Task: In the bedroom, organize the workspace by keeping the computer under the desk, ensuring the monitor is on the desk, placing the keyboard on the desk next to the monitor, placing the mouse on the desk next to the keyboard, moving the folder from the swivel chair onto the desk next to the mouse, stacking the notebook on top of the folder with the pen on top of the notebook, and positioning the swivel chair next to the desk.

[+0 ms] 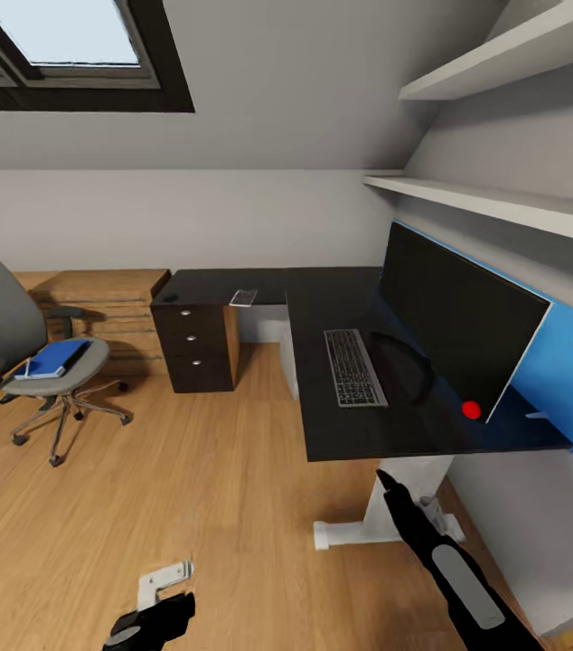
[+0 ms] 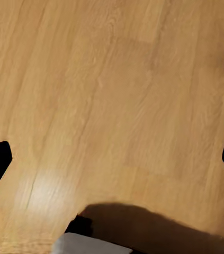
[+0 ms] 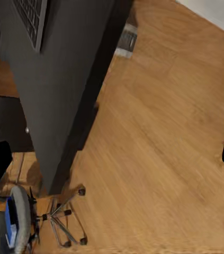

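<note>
Desk (image 1: 323, 298) is already carrying monitor (image 1: 458, 321) and keyboard (image 1: 354, 366) side by side. Folder (image 1: 51, 359) is sitting on swivel chair (image 1: 15, 344), well apart from the desk, still to move. Both tools are hanging empty, spread wide: left tool (image 2: 112, 164), right tool (image 3: 112, 159).

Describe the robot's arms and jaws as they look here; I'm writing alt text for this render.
The right arm is glossy black with a pale grey oval panel on its forearm, tapering to a slim dark right gripper. The left gripper is black and blocky, with a white bracket-like part beside it. In both wrist views the jaws appear as plain black tips at the frame edges. No cables are visible.
</note>
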### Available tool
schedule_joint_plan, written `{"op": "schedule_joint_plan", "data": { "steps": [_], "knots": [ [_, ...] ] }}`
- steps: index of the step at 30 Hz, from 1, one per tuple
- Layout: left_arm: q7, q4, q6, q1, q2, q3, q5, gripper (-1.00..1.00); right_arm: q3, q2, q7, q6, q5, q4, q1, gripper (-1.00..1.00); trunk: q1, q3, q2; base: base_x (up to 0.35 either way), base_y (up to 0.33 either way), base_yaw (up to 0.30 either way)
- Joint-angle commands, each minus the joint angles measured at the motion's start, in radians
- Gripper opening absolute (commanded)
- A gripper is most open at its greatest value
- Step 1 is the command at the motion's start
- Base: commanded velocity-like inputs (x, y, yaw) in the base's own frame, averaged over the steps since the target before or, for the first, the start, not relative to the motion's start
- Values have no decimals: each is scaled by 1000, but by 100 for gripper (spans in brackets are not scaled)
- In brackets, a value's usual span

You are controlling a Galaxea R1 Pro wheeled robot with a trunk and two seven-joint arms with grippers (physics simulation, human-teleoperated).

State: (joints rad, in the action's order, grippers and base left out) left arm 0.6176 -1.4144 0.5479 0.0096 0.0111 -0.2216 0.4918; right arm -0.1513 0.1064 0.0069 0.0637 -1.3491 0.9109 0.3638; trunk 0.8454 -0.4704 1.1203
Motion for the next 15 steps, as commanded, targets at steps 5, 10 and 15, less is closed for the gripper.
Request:
{"op": "schedule_joint_plan", "data": {
  "steps": [5, 10, 15],
  "knots": [
    [7, 148, -25, 0, 34, -2, 6, 100, -43, 1, 0, -27, 124, -15, -13, 100, -1, -1, 1, -334, 0, 0],
    [3, 277, -199, 0, 44, -3, 6, 100, -57, -1, -1, -51, 254, -152, -42, 100, -1, -1, 1, -319, 55, 0],
    [0, 415, -325, 0, 45, -9, 7, 100, -65, -3, -1, -165, 346, -332, -48, 100, -1, -1, 1, -262, 195, 0]
  ]
}}
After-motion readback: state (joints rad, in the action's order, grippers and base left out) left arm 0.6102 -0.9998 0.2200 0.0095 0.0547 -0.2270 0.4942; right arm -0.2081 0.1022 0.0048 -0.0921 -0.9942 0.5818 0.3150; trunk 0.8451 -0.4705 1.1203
